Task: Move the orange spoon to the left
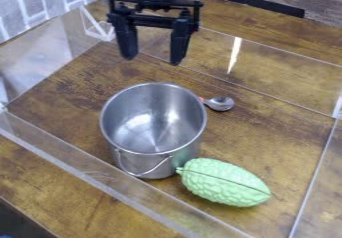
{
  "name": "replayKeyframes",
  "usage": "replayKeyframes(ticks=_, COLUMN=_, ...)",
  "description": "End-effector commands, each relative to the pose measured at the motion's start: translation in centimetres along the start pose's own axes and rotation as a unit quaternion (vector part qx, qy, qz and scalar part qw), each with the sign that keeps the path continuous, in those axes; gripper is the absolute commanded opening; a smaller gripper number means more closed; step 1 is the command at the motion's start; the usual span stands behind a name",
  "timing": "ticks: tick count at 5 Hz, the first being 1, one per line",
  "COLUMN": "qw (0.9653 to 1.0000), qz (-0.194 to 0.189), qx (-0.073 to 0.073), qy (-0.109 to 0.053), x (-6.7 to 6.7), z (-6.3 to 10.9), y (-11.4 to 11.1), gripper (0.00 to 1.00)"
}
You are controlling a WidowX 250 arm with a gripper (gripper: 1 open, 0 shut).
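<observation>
The orange spoon (221, 102) lies on the wooden table just right of the steel pot. Its slim red-orange handle is near the pot's rim, and its small grey bowl points away to the right. My gripper (154, 55) hangs open above the table behind the pot, pointing down. Nothing is between its two black fingers (178, 48). It is to the left of the spoon's handle and apart from it.
A shiny steel pot (154, 128) stands in the middle of the table. A bumpy green gourd (225, 181) lies in front of it to the right. Clear plastic walls (54, 142) fence in the wooden table top.
</observation>
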State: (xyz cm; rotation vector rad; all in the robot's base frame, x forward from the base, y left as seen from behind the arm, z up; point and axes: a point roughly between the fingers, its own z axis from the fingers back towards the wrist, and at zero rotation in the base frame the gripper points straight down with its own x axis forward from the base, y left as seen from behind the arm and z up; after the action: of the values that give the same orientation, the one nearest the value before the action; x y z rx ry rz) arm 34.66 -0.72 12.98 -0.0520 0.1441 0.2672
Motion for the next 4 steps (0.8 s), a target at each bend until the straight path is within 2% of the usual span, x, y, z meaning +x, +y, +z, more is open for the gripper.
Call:
replayKeyframes(ticks=1, qw=0.9991, qz=-0.011, qx=-0.01, qy=-0.04, x=0.7, z=2.7, y=-0.5, gripper=1.0)
replayKeyframes(ticks=2, qw=0.998, qz=-0.016, qx=-0.014, qy=-0.059, x=2.3, z=2.7, y=0.5, gripper=1.0)
replayKeyframes(ticks=3, qw=0.9969, qz=0.028, qx=-0.017, qy=-0.072, x=3.0, z=1.9, y=1.0, gripper=1.0)
replayKeyframes(ticks=4, qw=0.9935, qz=0.074, qx=-0.02, qy=-0.085, x=4.1, z=1.2, y=1.8, gripper=1.0)
